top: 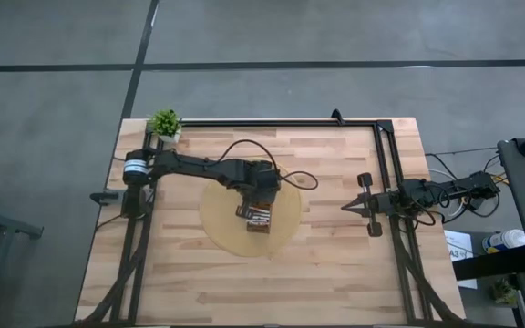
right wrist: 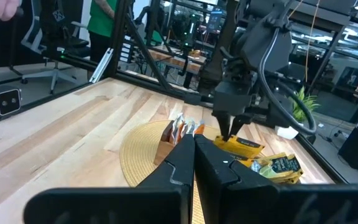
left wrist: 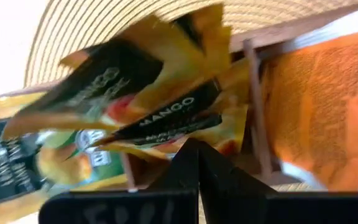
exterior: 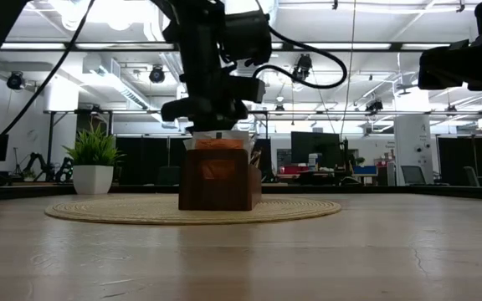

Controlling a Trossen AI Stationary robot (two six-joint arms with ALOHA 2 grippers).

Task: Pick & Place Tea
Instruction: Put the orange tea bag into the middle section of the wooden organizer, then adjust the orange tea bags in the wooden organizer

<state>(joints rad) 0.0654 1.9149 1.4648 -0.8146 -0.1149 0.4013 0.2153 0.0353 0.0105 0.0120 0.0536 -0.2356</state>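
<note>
A brown box (exterior: 216, 180) stands on a round woven mat (top: 217, 223) at the table's middle, with orange tea sachets (exterior: 216, 144) sticking up from it. Over the box's middle compartment, my left gripper (right wrist: 229, 134) is shut on a yellow tea sachet with a dark "MANGO" label (left wrist: 179, 115). More yellow and dark green sachets (right wrist: 278, 165) stand in the box's compartments. In the left wrist view the box's dividers (left wrist: 253, 93) and an orange sachet (left wrist: 319, 106) show. My right gripper (right wrist: 194, 146) is shut and waits at the table's right side. My left gripper pinches the yellow mango sachet (right wrist: 241, 146) between its two fingers, at one edge (left wrist: 188, 134). The fingers come from above, pointing down. The sachet juts out roughly level from the fingertips, low over the box's middle compartment; whether it still touches the box or the other sachets I cannot tell.
A small potted plant (top: 165, 123) stands at the far left corner. A dark frame rail (top: 272, 123) runs along the far edge and down the right side. Bare wood lies near and to the right of the mat. A person shows in the room beyond the table (right wrist: 104, 18).
</note>
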